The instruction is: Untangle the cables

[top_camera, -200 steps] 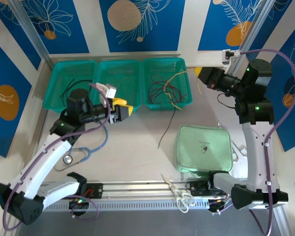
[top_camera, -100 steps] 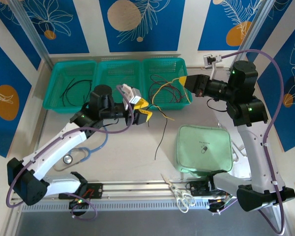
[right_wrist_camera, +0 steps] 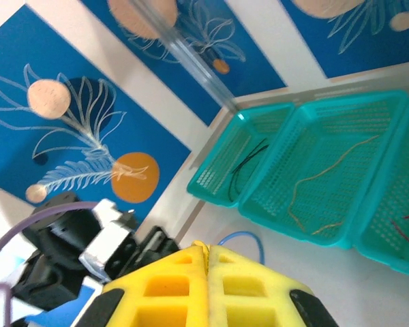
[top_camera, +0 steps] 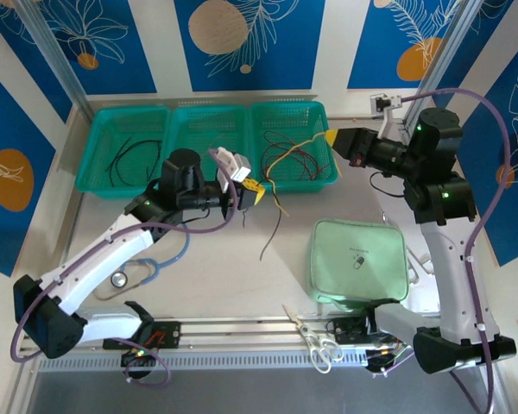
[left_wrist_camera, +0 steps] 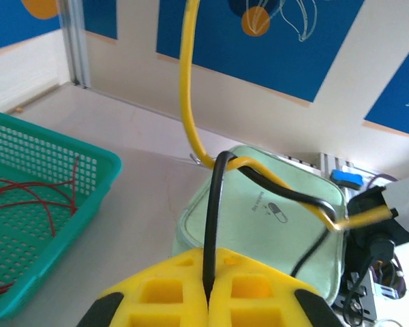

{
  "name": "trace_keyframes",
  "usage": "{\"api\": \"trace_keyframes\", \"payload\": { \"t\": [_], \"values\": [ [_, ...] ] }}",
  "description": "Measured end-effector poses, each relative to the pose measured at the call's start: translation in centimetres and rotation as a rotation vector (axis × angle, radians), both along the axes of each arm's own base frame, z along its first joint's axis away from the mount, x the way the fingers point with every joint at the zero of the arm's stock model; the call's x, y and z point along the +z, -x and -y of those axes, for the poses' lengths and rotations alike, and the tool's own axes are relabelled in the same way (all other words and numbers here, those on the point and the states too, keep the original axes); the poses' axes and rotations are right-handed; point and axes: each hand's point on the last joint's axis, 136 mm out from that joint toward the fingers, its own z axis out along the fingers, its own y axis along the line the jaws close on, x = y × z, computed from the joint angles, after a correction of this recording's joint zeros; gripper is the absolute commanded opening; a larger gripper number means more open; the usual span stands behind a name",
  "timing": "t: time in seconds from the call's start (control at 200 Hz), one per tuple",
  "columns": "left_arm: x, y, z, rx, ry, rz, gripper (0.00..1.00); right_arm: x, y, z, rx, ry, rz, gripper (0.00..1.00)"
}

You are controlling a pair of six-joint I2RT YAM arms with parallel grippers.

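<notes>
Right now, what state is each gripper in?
Left gripper: closed, fingers pinching the black cable.
Right gripper: closed, apparently holding the yellow cable.

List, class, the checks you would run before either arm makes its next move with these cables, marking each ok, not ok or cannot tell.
1. Left gripper shut on the black cable: ok.
2. Right gripper shut on the yellow cable: ok.
3. Black and yellow cables apart: not ok, they cross.
4. Red cables lying inside the basket: ok.
5. Black cable's loose end clear of the green pouch: ok.
</notes>
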Motion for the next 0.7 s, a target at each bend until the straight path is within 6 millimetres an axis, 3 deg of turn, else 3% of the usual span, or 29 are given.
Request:
{"api": "trace_keyframes", "payload": {
  "t": [0.215, 0.395, 0.54, 0.7],
  "values": [
    [1.6, 0.8, -2.2, 0.077, -0.004, 0.034, 0.0, 0.4, -1.5, 4.5, -0.153, -0.03, -0.014, 0.0],
    [-1.8, 1.4, -5.2, 0.169, -0.106, -0.053, 0.0, 2.6, -2.9, 9.9, -0.367, -0.05, 0.073, 0.0],
    [-3.6, 1.5, -7.5, 0.251, -0.162, -0.114, 0.0, 3.6, -2.9, 11.5, -0.426, -0.059, 0.109, 0.0],
    [-3.2, 0.9, -10.1, 0.358, -0.156, -0.141, 0.0, 3.9, -3.0, 12.3, -0.453, -0.068, 0.12, 0.0]
  ]
}}
